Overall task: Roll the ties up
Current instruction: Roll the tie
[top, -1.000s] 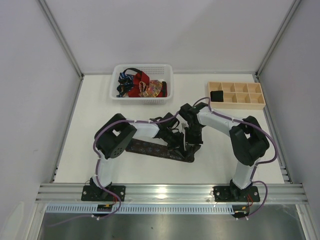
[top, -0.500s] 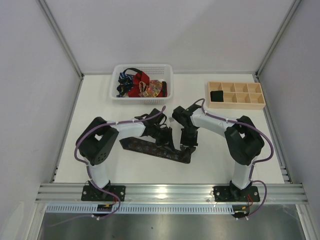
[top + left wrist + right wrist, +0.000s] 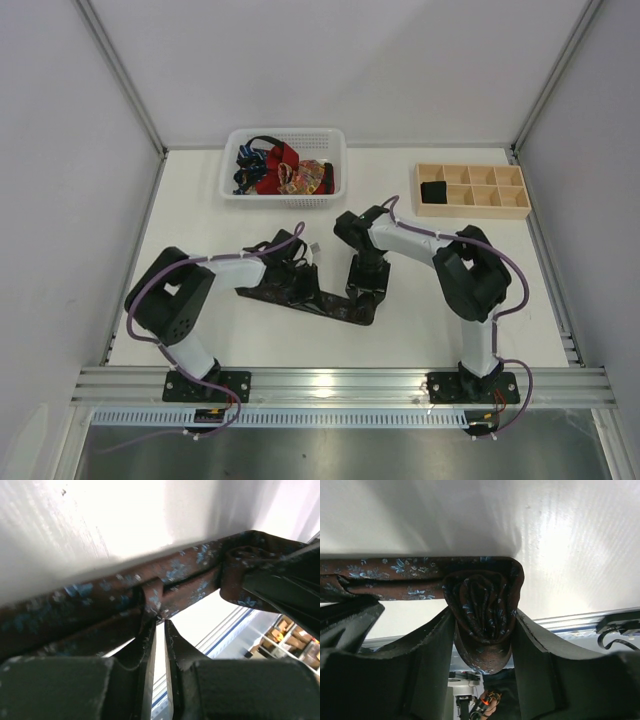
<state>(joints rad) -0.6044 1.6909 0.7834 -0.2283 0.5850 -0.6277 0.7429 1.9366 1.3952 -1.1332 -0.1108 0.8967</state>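
A dark brown tie with small blue flowers lies across the table in front of both arms. My right gripper is half open around its rolled right end; in the right wrist view the roll sits between the gripper's two fingers. My left gripper is just left of it on the flat part. In the left wrist view it is nearly closed, its tips resting at the edge of the tie. Red, blue and orange-patterned ties are heaped in the basket.
The white mesh basket stands at the back, left of centre. A pale wooden tray with square compartments is at the back right, with a dark roll in its left compartment. Metal rails run along the near edge.
Both grippers have moved left along the tie. The rolled end has travelled left with the right gripper, and so has the flat part.
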